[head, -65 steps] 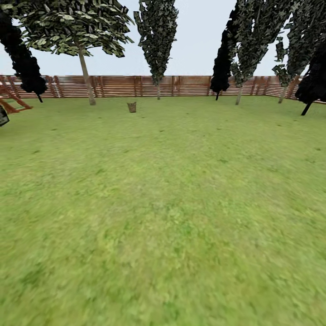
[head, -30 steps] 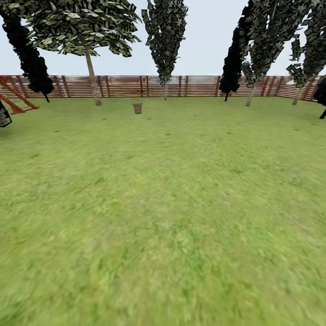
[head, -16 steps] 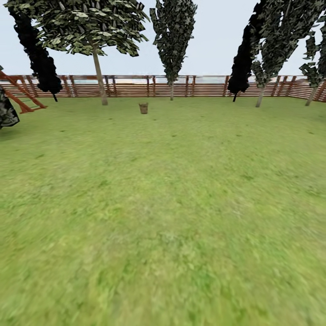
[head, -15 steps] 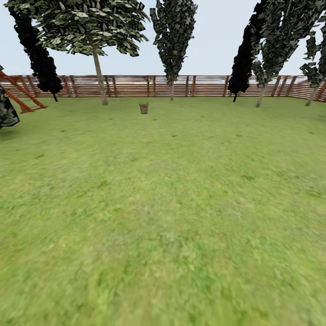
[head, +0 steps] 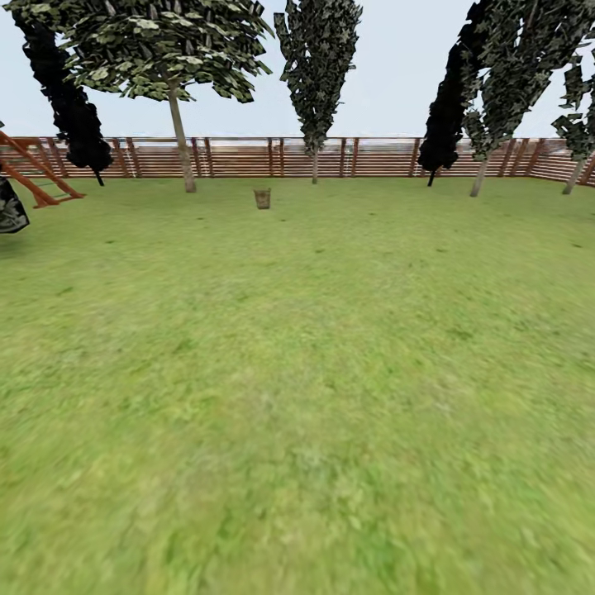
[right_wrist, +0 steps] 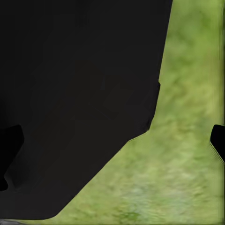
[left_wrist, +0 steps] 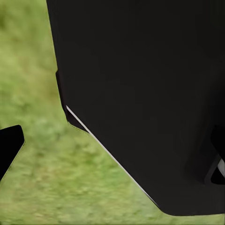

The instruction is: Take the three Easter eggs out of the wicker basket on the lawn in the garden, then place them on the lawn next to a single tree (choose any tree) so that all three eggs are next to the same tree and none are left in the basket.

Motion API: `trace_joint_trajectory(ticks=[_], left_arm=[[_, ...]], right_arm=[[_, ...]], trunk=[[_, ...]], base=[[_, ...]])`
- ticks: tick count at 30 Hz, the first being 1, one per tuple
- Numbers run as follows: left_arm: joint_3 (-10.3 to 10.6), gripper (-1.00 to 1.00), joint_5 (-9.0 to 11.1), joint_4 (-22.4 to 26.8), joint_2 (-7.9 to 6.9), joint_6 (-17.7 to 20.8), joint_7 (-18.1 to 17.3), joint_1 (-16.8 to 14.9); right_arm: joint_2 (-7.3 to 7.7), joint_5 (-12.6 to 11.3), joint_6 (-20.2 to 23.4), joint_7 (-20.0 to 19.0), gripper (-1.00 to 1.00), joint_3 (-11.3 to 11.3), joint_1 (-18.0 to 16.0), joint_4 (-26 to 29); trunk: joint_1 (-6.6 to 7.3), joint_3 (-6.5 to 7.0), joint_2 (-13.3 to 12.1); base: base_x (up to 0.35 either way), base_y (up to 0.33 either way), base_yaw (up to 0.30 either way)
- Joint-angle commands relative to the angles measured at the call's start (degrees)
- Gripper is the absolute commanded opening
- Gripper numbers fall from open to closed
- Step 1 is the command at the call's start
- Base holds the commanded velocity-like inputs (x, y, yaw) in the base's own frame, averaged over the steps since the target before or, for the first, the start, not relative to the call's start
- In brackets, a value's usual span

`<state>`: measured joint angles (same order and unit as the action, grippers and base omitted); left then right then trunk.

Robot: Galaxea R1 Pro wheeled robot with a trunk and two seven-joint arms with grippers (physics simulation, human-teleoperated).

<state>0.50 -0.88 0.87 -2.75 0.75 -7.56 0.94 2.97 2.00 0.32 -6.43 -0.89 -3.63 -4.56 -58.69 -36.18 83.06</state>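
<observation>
Basket [head: 262, 198] seen far ahead on grass [head: 297, 397], near tree [head: 180, 140]. Tool state cannot be told; arms tucked for driving.

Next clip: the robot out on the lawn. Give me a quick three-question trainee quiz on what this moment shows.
1. True or false: the wicker basket stands far off on the lawn, short of the fence.
2. Which tree trunk is nearest the basket? A) the pale slanted trunk B) the near-black conifer
3. Can the eggs be made out at this range?

Key: 1 true; 2 A; 3 no, the basket is too small to show its contents.
</observation>
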Motion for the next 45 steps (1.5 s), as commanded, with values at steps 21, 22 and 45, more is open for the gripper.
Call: trace_joint_trajectory(ticks=[21, 22, 45], left_arm=[[-0.1, 1.00, -0.1, 0.1, -0.02, 0.0, -0.2, 0.0], [-0.1, 1.00, -0.1, 0.1, -0.03, 0.1, -0.2, 0.0], [-0.1, 1.00, -0.1, 0.1, 0.01, 0.1, -0.2, 0.0]], right_arm=[[0.01, 0.1, 0.0, -0.2, 1.00, -0.1, -0.1, -0.1], [0.01, 0.1, 0.0, -0.2, 1.00, -0.1, -0.1, -0.1], [0.01, 0.2, 0.0, -0.2, 1.00, -0.1, -0.1, -0.1]], trunk=[[-0.04, -0.03, 0.0], [-0.04, -0.03, 0.0], [-0.04, -0.03, 0.0]], base=[[0.344, 0.000, 0.000], [0.344, 0.000, 0.000], [0.344, 0.000, 0.077]])
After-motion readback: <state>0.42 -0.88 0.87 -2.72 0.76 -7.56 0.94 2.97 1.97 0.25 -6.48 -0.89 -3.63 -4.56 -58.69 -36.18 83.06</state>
